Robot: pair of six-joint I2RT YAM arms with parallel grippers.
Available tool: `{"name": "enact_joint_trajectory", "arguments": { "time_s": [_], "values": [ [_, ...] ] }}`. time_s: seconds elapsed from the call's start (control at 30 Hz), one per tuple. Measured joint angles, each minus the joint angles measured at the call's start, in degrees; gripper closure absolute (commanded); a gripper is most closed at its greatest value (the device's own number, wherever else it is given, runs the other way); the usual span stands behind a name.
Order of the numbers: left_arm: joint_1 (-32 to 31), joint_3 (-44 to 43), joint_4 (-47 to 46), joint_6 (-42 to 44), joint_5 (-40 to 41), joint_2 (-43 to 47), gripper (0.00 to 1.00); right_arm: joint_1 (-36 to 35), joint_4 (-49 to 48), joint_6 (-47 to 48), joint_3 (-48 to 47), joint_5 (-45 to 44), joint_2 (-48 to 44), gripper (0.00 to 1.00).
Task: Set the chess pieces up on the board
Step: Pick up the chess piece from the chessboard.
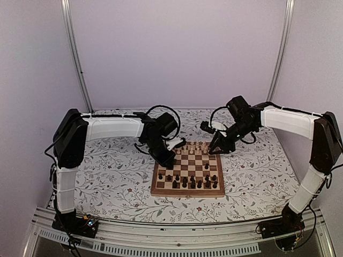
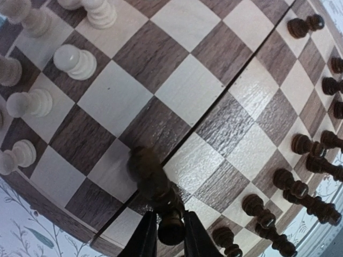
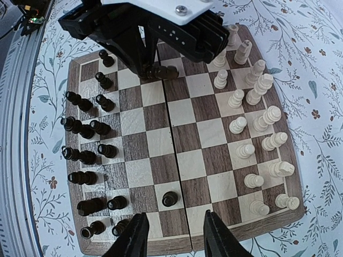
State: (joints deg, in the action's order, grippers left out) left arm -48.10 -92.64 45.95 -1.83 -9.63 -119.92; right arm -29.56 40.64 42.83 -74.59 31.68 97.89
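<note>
Chessboard point(image 1: 187, 166): table centre, on floral tablecloth point(image 1: 118, 176).
Dark pieces point(image 1: 190, 182): ranked along board's 6 o'clock edge.
Cream pieces point(image 1: 197, 148): along 12 o'clock edge.
Left gripper point(image 2: 171, 235): fingers narrow, clamped on blurred dark chessman point(image 2: 154, 182), tilted, over board's 10 o'clock side.
Right gripper point(image 3: 179, 238): fingers wide apart, nothing between, above 1 o'clock corner.

The top camera looks down from high behind; both wrist cameras hang close over the board point(image 2: 177, 91), facing opposite ways.

Floral table cover point(image 1: 257, 176), lilac backdrop point(image 1: 182, 53), metal rail point(image 1: 161, 235)
</note>
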Motion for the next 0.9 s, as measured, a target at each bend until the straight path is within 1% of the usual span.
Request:
{"name": "enact_joint_trajectory", "arguments": {
  "time_s": [0.1,0.13,0.27,0.43,0.57,0.67,0.8,0.9],
  "values": [
    [0.0,-0.3,0.3,0.0,0.0,-0.2,0.95,0.0,0.0,0.0,0.0,0.0,0.0,0.63],
    [0.0,-0.4,0.4,0.3,0.0,-0.2,0.96,0.0,0.0,0.0,0.0,0.1,0.0,0.63],
    [0.0,-0.6,0.7,0.3,-0.2,-0.2,0.99,0.0,0.0,0.0,0.0,0.2,0.0,0.63],
    [0.0,-0.5,0.4,1.3,0.4,0.2,1.0,0.0,0.0,-0.7,-0.3,0.4,0.3,0.64],
    [-0.1,1.2,-1.1,3.8,1.6,2.8,1.0,0.3,-0.2,-3.1,-2.9,1.5,1.4,0.63],
    [-0.1,3.1,-2.8,5.6,2.0,6.3,1.0,1.5,-0.4,-5.4,-5.9,4.5,2.6,0.62],
    [-0.1,4.5,-5.1,8.0,2.2,10.6,1.0,4.3,0.0,-8.8,-10.9,11.2,5.4,0.62],
    [-0.1,4.8,-6.4,9.6,1.8,12.3,1.0,5.4,0.9,-10.4,-14.3,16.9,8.8,0.58]
  ]
}}
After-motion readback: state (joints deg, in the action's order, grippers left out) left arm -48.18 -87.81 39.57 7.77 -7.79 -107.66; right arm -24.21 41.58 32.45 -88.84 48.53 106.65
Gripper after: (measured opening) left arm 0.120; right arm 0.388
